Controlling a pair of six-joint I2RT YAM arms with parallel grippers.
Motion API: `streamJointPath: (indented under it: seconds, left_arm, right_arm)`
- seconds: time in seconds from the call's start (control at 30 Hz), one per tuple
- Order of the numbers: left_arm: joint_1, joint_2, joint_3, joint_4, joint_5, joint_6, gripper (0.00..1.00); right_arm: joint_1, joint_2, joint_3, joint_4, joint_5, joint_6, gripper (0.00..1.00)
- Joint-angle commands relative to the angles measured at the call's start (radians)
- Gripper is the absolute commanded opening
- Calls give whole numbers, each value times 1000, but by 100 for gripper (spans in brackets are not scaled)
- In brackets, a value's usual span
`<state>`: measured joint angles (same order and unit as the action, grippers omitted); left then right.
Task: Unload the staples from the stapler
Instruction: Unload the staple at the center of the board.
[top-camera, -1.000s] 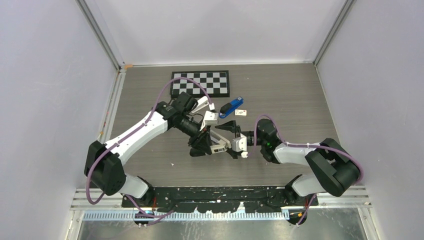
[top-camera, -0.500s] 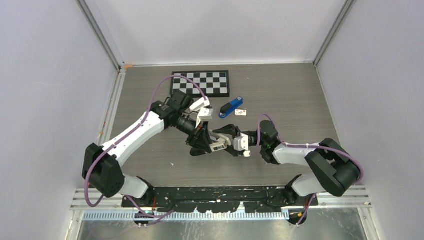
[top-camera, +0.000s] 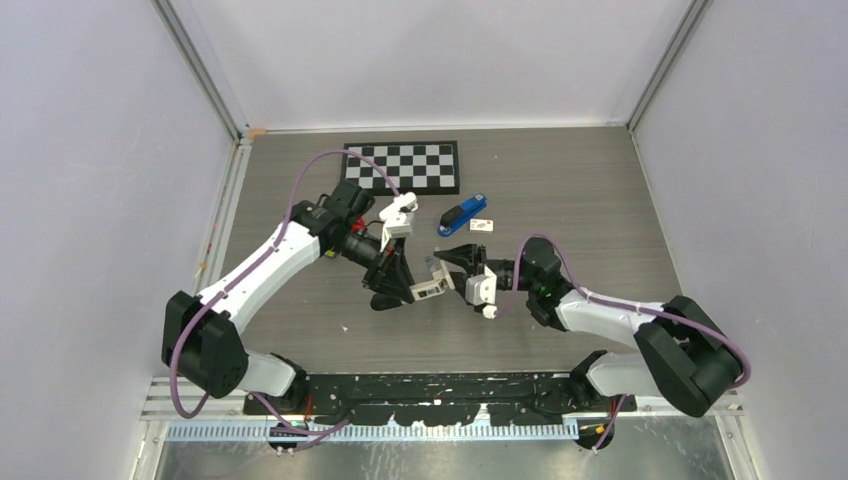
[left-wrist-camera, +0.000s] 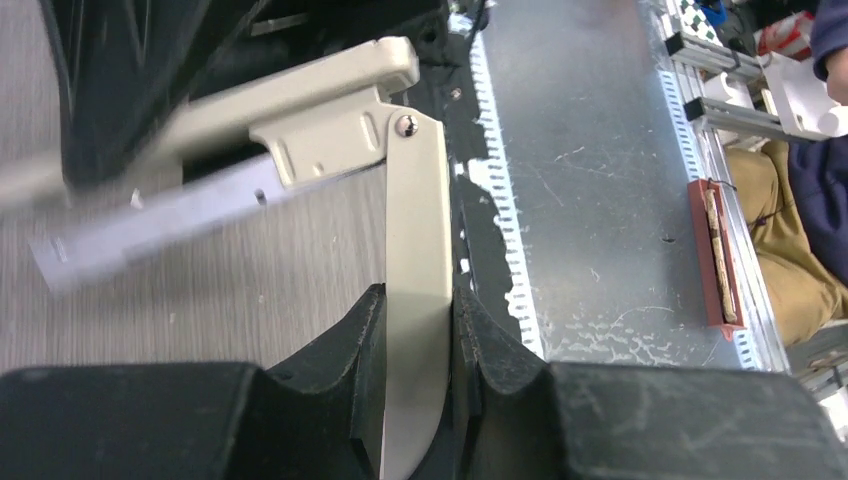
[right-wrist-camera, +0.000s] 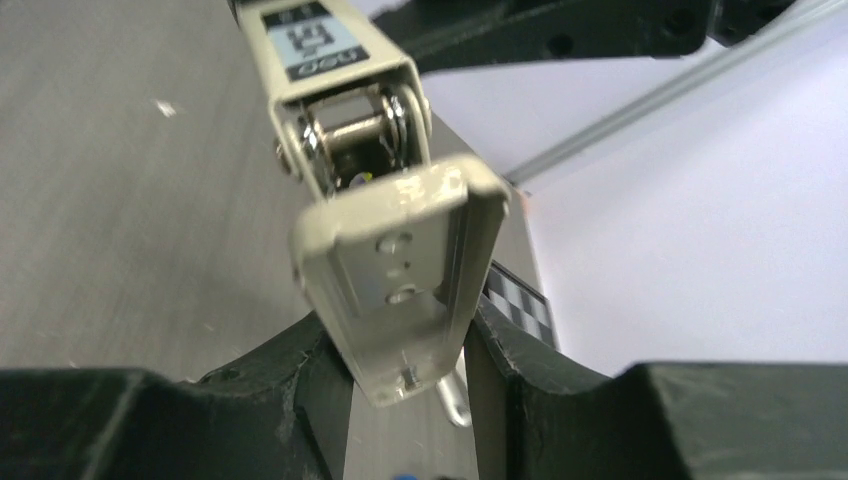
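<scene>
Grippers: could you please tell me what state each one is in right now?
Left gripper: closed on one leg of the opened beige stapler.
Right gripper: closed on its other leg.

The table (top-camera: 580, 190) is a grey wood-grain top and it's not carrying much. A black-and-white checkerboard mat (top-camera: 400, 167) is lying flat by the far edge, a bit left of centre. The blue stapler (top-camera: 462, 214) is sitting at an angle just in front of the mat's right corner. A small white card (top-camera: 482, 225) is lying right beside it; can't tell if they're touching. A tiny white speck (top-camera: 345, 328) is sitting well apart, closer to the front.
</scene>
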<state>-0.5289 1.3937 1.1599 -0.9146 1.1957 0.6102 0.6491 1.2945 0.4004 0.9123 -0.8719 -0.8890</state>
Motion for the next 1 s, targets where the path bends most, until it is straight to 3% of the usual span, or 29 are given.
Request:
streamJointPath:
  seconds: [0.0, 0.1, 0.33, 0.5, 0.77, 0.97]
  left_arm:
    - [111, -51, -7, -51, -53, 22, 0]
    - [128, -26, -33, -24, -133, -14, 0]
    - [154, 156, 23, -52, -222, -95, 0]
    - [156, 268, 59, -61, -290, -166, 0]
    - [156, 419, 94, -44, -384, -275, 0]
    - [156, 459, 124, -64, -408, -300, 0]
  right_arm:
    - [-9, -67, 50, -539, 124, -391, 11]
    - [-9, -50, 223, -1115, 251, -621, 10]
    - [-8, 66, 408, -1454, 388, -700, 9]
    - [25, 180, 461, -1498, 447, -679, 11]
    - [110, 387, 514, -1413, 612, -578, 15]
    - [116, 368, 525, -1387, 599, -531, 12]
